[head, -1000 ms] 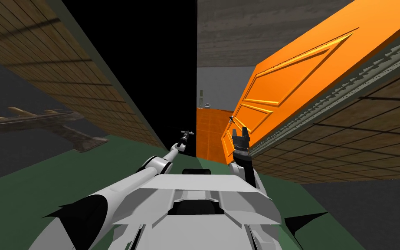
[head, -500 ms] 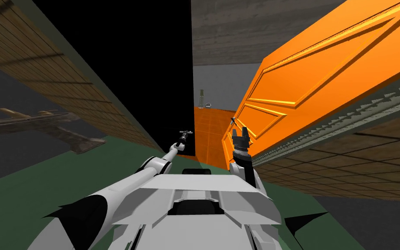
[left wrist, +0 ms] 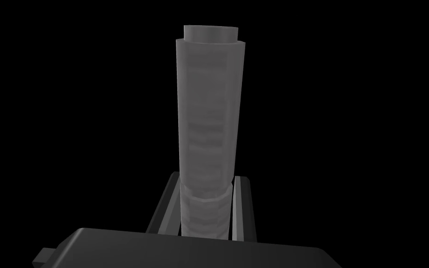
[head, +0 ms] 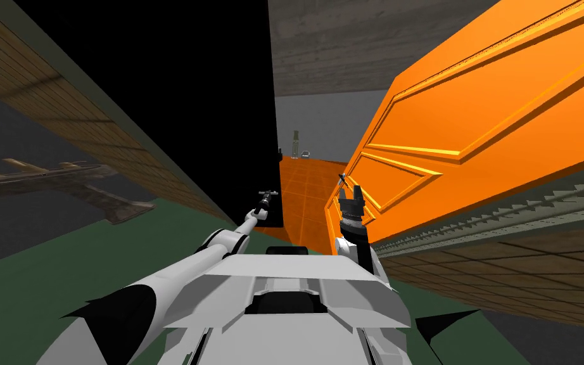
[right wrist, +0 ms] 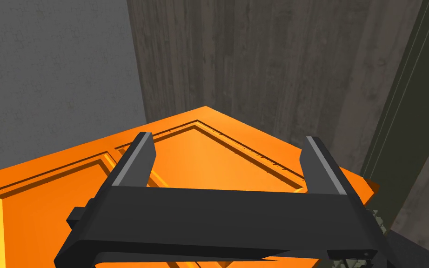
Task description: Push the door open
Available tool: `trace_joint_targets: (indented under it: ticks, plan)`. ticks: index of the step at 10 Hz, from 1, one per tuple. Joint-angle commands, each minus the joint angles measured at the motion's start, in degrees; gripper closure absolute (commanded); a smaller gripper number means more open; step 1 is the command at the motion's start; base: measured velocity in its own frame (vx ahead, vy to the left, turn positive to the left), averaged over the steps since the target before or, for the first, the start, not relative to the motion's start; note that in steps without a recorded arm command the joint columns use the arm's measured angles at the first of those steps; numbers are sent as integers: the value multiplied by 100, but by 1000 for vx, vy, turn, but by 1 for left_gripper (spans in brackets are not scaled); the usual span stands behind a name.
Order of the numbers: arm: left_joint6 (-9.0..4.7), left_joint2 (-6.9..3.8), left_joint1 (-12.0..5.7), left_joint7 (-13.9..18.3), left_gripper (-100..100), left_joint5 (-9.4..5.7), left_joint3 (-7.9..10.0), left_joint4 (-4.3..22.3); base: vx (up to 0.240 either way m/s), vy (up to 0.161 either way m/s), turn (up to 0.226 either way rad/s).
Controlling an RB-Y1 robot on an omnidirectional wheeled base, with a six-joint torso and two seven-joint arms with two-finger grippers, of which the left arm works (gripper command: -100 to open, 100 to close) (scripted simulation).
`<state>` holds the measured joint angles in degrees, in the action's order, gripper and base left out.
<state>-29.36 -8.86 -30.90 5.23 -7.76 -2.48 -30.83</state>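
Right gripper (head: pixel 350 189) has its fingers spread, just beside the orange door (head: pixel 474 127), which stands ajar on my right. Left gripper (head: pixel 267 193) pinches a grey cylinder (left wrist: pixel 209 116) before a black area (head: pixel 189 95).

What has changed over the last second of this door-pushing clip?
I have moved, apparently forward: the whole head view shifted, the orange panelled door looming larger and a bit more orange floor showing past it. Unchanged: the open right gripper at the door's near edge, the left gripper shut on a grey cylinder.
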Motion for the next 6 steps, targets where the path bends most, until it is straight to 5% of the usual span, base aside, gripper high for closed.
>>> trace_joint_targets:
  ticks: [1,3,6]
  plan:
    - [-40,-127,1,-40,100,-48,155,29,170,-132,81]
    - [-41,-159,11,-76,100,-73,239,4,156,-132,67]
    - [-41,-159,11,-76,100,-73,239,20,11,3,-15]
